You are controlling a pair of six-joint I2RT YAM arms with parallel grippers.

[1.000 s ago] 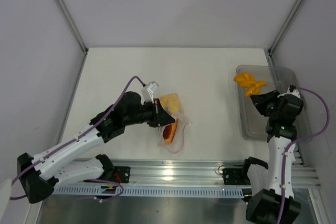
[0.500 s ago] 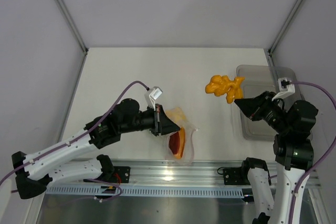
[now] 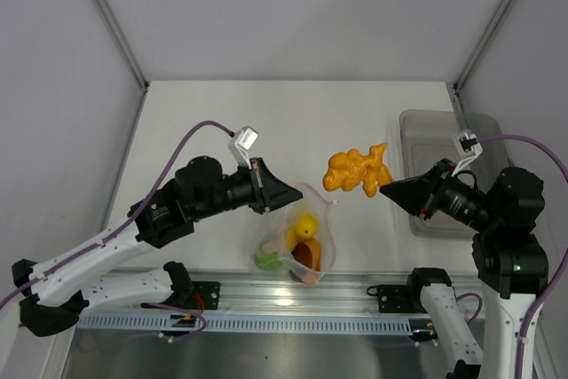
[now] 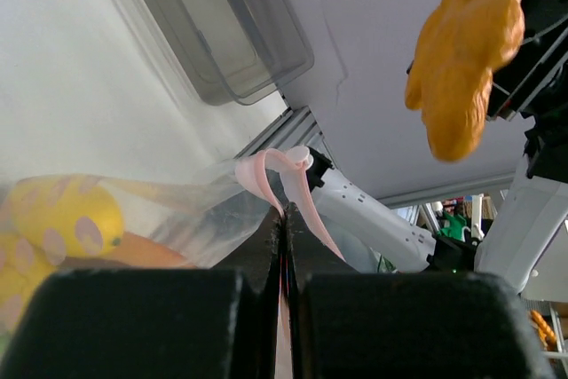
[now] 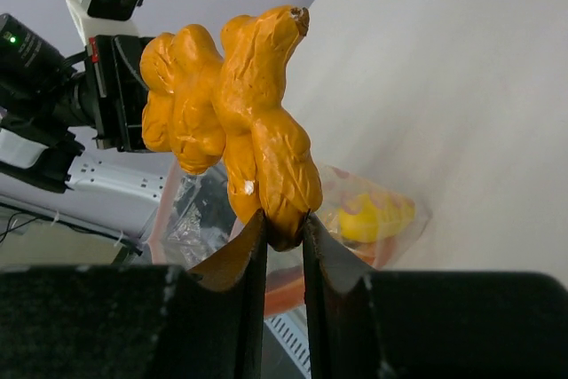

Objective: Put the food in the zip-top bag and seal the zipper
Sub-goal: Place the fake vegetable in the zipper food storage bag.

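Note:
The clear zip-top bag (image 3: 302,241) hangs open near the table's front edge. It holds a yellow piece (image 3: 306,225), a green lime (image 3: 265,260) and a reddish-brown piece (image 3: 307,255). My left gripper (image 3: 286,194) is shut on the bag's pink zipper strip (image 4: 266,175) and holds it up. My right gripper (image 3: 383,189) is shut on a knobbly orange piece of food (image 3: 355,169), held in the air just right of the bag's mouth. In the right wrist view the orange piece (image 5: 240,113) sits above the bag (image 5: 355,219).
A rigid grey-clear tray (image 3: 426,135) stands at the right edge of the table, also seen in the left wrist view (image 4: 222,33). A metal rail (image 3: 293,290) runs along the front edge.
My right gripper carried the orange piece from the tray leftward to beside the bag. My left gripper lifted the bag's mouth, and the bag now hangs open with the food showing.

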